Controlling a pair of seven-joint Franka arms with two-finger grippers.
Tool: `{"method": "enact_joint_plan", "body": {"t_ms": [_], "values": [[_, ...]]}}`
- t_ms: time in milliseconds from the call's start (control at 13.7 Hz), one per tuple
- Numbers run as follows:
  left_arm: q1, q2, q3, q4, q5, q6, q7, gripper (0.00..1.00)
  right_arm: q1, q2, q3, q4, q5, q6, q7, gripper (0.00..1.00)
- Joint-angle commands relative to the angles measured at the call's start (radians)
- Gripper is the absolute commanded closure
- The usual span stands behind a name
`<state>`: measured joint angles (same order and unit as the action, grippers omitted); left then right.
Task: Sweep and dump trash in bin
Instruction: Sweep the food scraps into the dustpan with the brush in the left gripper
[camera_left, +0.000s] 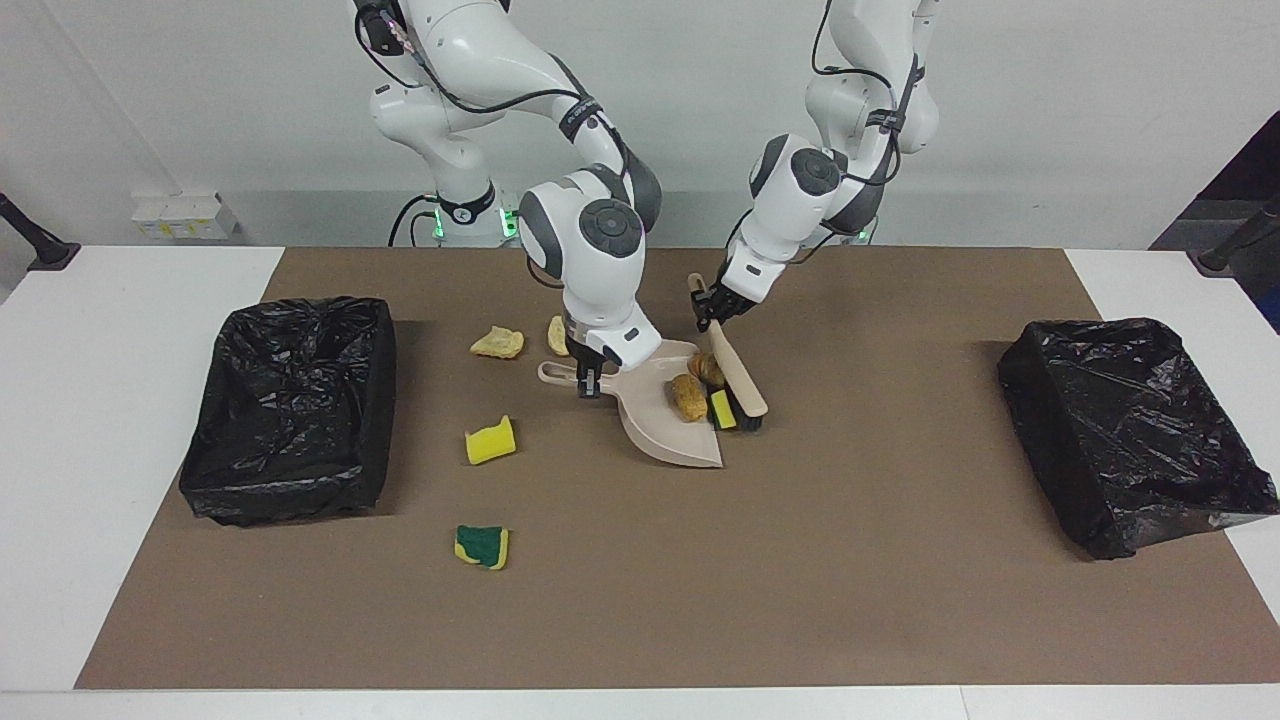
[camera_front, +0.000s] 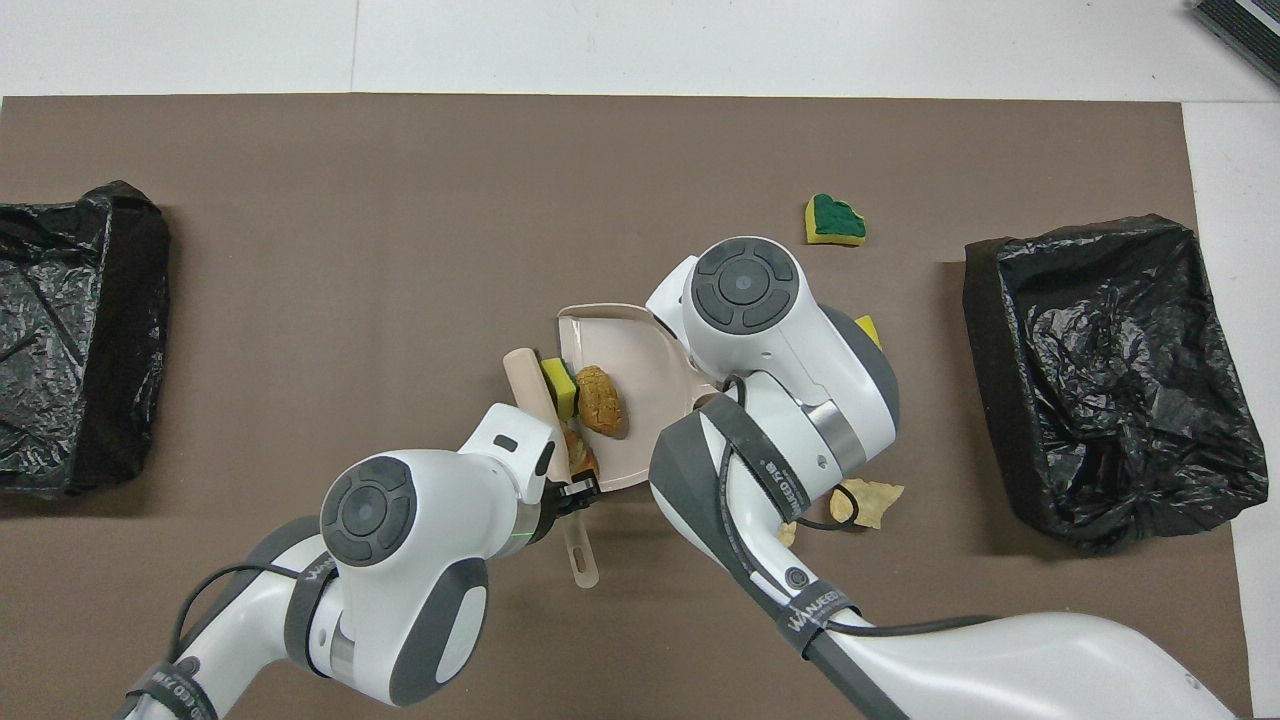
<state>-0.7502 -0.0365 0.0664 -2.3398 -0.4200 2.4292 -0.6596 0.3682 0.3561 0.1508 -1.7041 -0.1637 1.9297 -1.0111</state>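
The right gripper (camera_left: 590, 385) is closed on the handle of the dustpan (camera_left: 668, 425), its jaws pinched tight around it, and the pan is tilted with its lip on the brown mat (camera_left: 640, 600) about midway between the two ends of the surface, nearer the robots' edge than the edge away from them. The left gripper (camera_left: 706, 313) has its jaws shut on the handle of the brush (camera_left: 738, 378), which slants down so that its dark bristles touch the mat at the pan's open mouth. Three bits of trash sit at that mouth: a brown lump (camera_left: 688, 396) lies inside the pan, a yellow sponge piece (camera_left: 721, 410) stands on the lip against the bristles, and a golden roll (camera_left: 708, 368) is wedged between brush and pan at the end nearer the robots. Four more bits lie on the mat toward the right arm's end: two pale crusts, one (camera_left: 497, 343) in the open and one (camera_left: 556, 335) partly hidden by the right arm, both close to the robots' edge; a yellow sponge (camera_left: 490, 441) farther out; and a green-and-yellow sponge (camera_left: 482, 546) farther out again. A black-lined bin (camera_left: 290, 405) stands at the right arm's end of the surface, and a second bin (camera_left: 1130, 435) at the left arm's end.
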Motion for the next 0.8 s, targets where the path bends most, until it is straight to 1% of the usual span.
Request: {"method": "enact_joint_plan", "body": {"t_ms": [0, 146, 365, 584, 731], "values": [[-0.070, 0.044, 0.010, 0.068, -0.031, 0.007, 0.003, 1.00, -0.011, -0.009, 0.010, 0.009, -0.004, -0.005, -0.011, 1.00], [-0.074, 0.043, 0.012, 0.076, -0.031, 0.005, 0.002, 1.00, -0.020, -0.009, 0.010, 0.009, -0.004, -0.003, -0.018, 1.00], [-0.072, 0.034, 0.012, 0.129, -0.031, -0.016, -0.011, 1.00, -0.026, -0.011, 0.012, 0.009, 0.009, 0.005, -0.032, 1.00], [-0.034, -0.017, 0.026, 0.134, -0.004, -0.154, -0.008, 1.00, -0.041, -0.012, 0.010, 0.004, 0.047, 0.009, -0.046, 1.00], [0.034, -0.049, 0.024, 0.135, 0.105, -0.229, -0.009, 1.00, -0.081, -0.026, 0.010, 0.001, 0.110, 0.017, -0.104, 1.00]]}}
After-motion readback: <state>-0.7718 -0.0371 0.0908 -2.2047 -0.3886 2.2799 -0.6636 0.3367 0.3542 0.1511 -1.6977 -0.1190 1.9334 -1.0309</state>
